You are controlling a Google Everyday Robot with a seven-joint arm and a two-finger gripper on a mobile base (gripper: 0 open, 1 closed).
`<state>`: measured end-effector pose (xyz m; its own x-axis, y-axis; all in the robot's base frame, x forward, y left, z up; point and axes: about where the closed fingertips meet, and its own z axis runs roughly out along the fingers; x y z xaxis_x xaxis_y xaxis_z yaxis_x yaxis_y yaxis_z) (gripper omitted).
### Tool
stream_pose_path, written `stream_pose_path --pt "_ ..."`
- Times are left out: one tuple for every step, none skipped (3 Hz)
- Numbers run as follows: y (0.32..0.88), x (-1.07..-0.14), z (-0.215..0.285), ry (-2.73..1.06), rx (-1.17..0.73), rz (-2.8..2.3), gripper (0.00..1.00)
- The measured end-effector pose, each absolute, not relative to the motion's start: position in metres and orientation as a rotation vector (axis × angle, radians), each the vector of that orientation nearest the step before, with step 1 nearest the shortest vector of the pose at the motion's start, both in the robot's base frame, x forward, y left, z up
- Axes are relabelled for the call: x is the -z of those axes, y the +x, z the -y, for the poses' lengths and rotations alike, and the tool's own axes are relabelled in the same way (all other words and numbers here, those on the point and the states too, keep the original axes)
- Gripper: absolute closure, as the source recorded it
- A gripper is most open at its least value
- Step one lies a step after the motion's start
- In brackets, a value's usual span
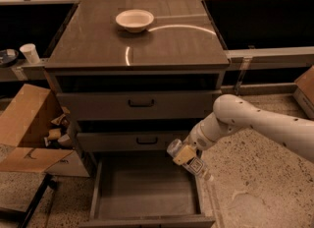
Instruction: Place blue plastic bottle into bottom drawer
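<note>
Landmark: the bottom drawer (pixel 147 192), pulled out, its plain grey floor bare.

Task object: the blue plastic bottle (pixel 197 165) is held in the air above the right wall of the bottom drawer. It is tilted, with one end over the drawer's inside and the other over the floor just outside that wall.

Pincer: the pincer (pixel 184 154) is clamped across the middle of the bottle, above the drawer's right rear corner. The white arm (pixel 255 124) reaches in from the right of the drawer.

Weight (judged): light. The bottle is small and looks clear, and no contents can be made out.

Stiffness (judged): thin-walled plastic that is likely to dent under a hard squeeze, so a moderate grip suits it.

Surface (judged): smooth and round, so it may roll once it lies on the flat drawer floor.

Fragility (judged): low. A short drop into the drawer should do no harm.

Hold point (judged): around the body at mid-length, as here, so neither end tips the bottle out.

Label: pale, wrapped around the bottle, with a small dark square mark on the end outside the drawer.

Writing: no words or brand can be read.

Other objects: a cream bowl (pixel 134 19) stands on the tabletop (pixel 167 45), well above and behind the bottom drawer.
</note>
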<state>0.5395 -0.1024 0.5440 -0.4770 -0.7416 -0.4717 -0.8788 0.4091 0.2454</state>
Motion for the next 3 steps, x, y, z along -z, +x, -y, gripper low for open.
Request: stream_pose_path --pt "0.54 -0.479 0.115 -1.343 -0.73 -2.398 1.0" --pt "0.54 -0.479 0.115 -1.343 -0.73 -2.398 1.0" --pt "0.547 -0.454 0.116 -1.312 -0.728 -2.416 1.0"
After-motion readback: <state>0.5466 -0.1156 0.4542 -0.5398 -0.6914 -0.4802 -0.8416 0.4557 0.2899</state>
